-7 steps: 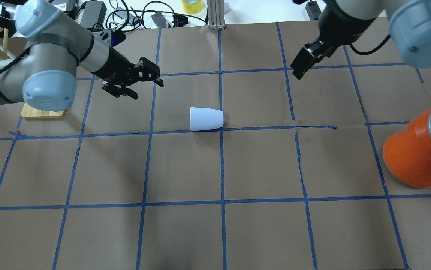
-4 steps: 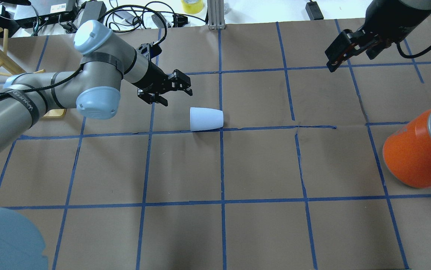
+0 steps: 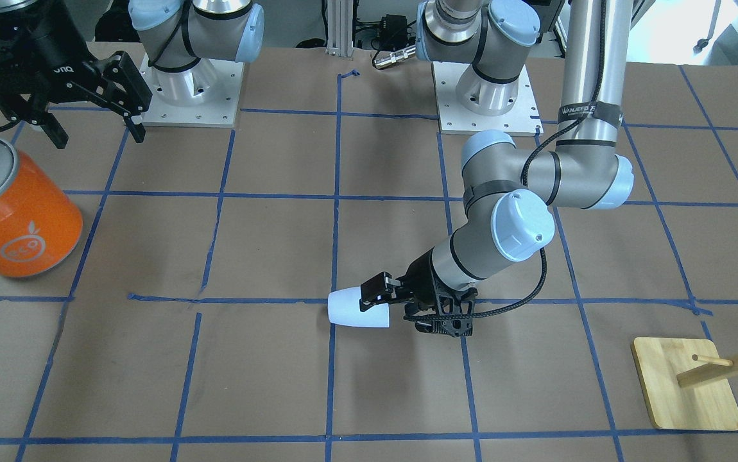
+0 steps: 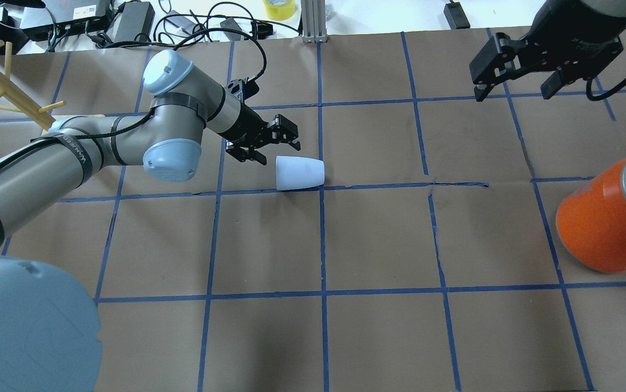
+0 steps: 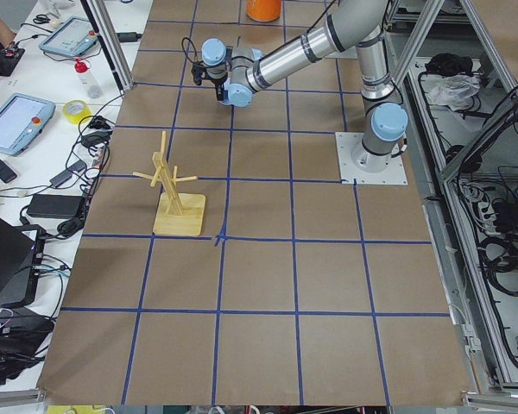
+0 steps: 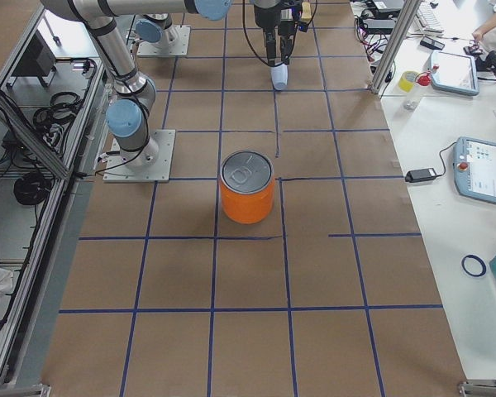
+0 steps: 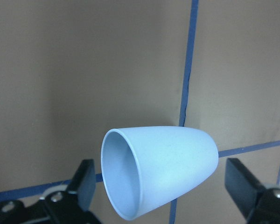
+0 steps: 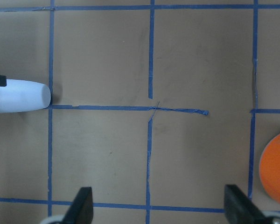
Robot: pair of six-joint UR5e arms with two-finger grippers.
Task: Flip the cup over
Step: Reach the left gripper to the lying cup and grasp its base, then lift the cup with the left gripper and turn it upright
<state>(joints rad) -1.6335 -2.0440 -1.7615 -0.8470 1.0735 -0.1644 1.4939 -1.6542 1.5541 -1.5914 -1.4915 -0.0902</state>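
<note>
The cup (image 4: 299, 173) is a pale blue-white tumbler lying on its side on the brown table, its rim toward my left arm. It also shows in the front view (image 3: 356, 309), the left wrist view (image 7: 158, 168) and the right wrist view (image 8: 18, 95). My left gripper (image 4: 275, 148) is open just behind and beside the cup's rim end. In the left wrist view the left gripper's fingers (image 7: 84, 182) stand on either side of the rim, apart from it. My right gripper (image 4: 514, 90) is open and empty, high over the far right of the table.
A large orange can (image 4: 601, 223) with a silver lid stands on the right half of the table. A wooden peg stand (image 3: 686, 385) stands on my left side. Cables and boxes lie beyond the far edge.
My left arm has swung right and its open gripper has come up to the cup's rim end. My right gripper has drawn back to the right and turned. The cup has not moved.
</note>
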